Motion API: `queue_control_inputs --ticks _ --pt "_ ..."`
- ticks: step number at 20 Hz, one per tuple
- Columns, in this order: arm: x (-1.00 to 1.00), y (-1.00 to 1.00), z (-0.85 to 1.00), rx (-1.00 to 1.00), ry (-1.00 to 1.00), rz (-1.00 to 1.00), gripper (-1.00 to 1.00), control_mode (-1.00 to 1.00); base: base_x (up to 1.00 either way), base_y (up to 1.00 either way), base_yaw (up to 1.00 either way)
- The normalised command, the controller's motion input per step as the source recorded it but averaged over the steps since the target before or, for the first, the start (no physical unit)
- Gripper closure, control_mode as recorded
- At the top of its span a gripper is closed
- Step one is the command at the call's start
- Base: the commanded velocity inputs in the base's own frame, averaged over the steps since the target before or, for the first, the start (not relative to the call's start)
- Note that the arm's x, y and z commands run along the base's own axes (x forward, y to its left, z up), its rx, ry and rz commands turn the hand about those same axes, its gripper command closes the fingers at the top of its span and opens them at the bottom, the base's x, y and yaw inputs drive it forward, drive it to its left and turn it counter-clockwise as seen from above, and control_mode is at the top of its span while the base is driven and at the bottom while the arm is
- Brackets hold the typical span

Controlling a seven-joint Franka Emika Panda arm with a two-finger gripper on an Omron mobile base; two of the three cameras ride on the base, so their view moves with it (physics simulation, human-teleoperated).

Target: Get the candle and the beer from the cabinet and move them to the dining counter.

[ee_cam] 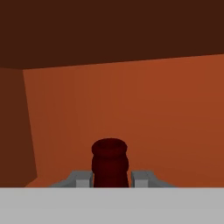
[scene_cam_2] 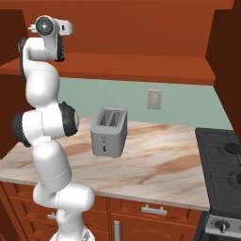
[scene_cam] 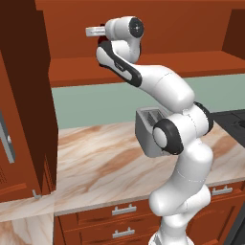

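One risk: pincer (ee_cam: 111, 178) is clamped only on the narrow neck of the beer (ee_cam: 110, 162) inside the cabinet (ee_cam: 131, 109), so the bottle could swing, slip, or clip the shelf edge on withdrawal.

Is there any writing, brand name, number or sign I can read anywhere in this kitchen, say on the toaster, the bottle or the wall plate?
No readable text anywhere.
toaster: plain grey, with only a small dark knob and no lettering.
beer: just its dark neck shows between the gripper fingers; no label can be seen.
wall outlet: blank plate, no marks.
stove: its knobs are too small to show any markings.
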Motion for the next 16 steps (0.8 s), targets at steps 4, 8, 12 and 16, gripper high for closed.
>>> queue_control_inputs --ticks 4,8,12,16 --pt "0.00 0.00 0.00 0.00 0.00 0.00 1.00 -1.00 0.00 0.00 0.00" --pt "0.00 0.00 0.00 0.00 0.00 0.00 1.00 -1.00 0.00 0.00 0.00" --pt "0.00 0.00 0.00 0.00 0.00 0.00 1.00 -1.00 0.00 0.00 0.00" --pt "0.00 0.00 0.00 0.00 0.00 0.00 1.00 -1.00 0.00 0.00 0.00"
